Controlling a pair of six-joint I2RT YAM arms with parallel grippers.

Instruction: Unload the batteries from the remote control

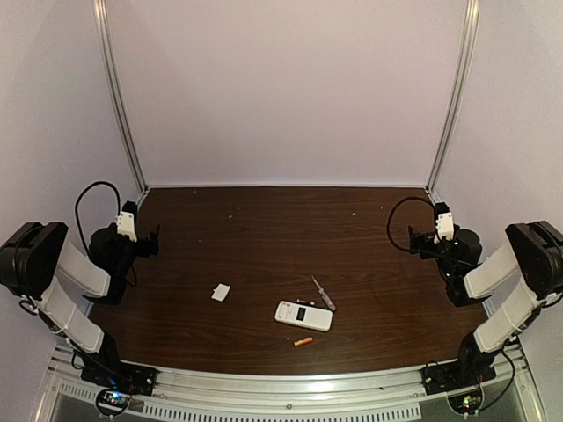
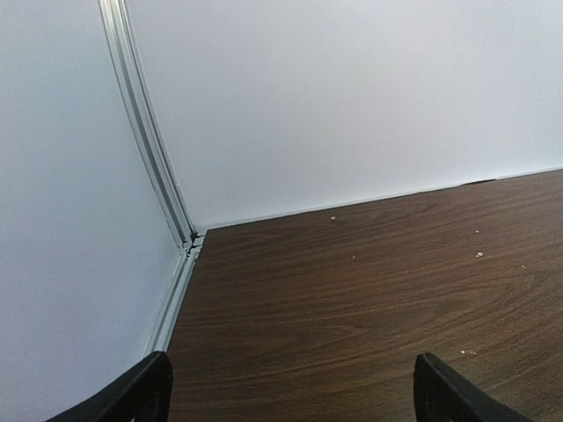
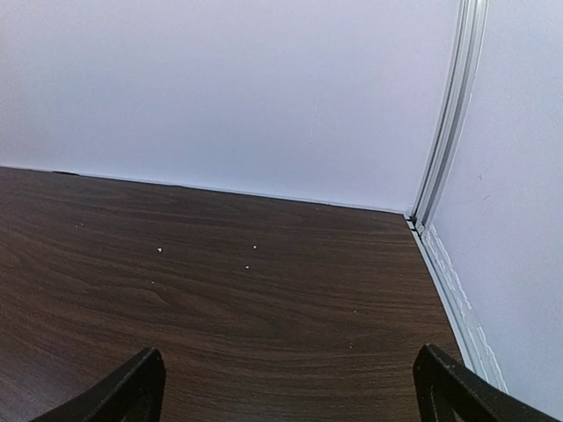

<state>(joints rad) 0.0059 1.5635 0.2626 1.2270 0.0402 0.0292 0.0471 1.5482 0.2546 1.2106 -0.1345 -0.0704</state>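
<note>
The remote control [image 1: 303, 316] is too small in the top view for anything in its dark window [image 1: 302, 313] to be read, and its underside lies hidden against the worktop [image 1: 264, 237]. Just nearer than the remote control, the orange battery [image 1: 303, 342] is a mere sliver whose ends cannot be told apart. Just beyond the remote control's right end, the silvery-grey shaft of a screwdriver blurs into a thin streak. The white cover piece [image 1: 221, 292], left of the remote control, shows no detail. Each wrist view cuts off at its bottom edge, so only finger tips show of the left gripper [image 2: 295, 396] and right gripper [image 3: 290, 391]. Far to either side of the remote control, the left arm [image 1: 31, 255] and right arm [image 1: 537, 255] run off the picture's edges.
</note>
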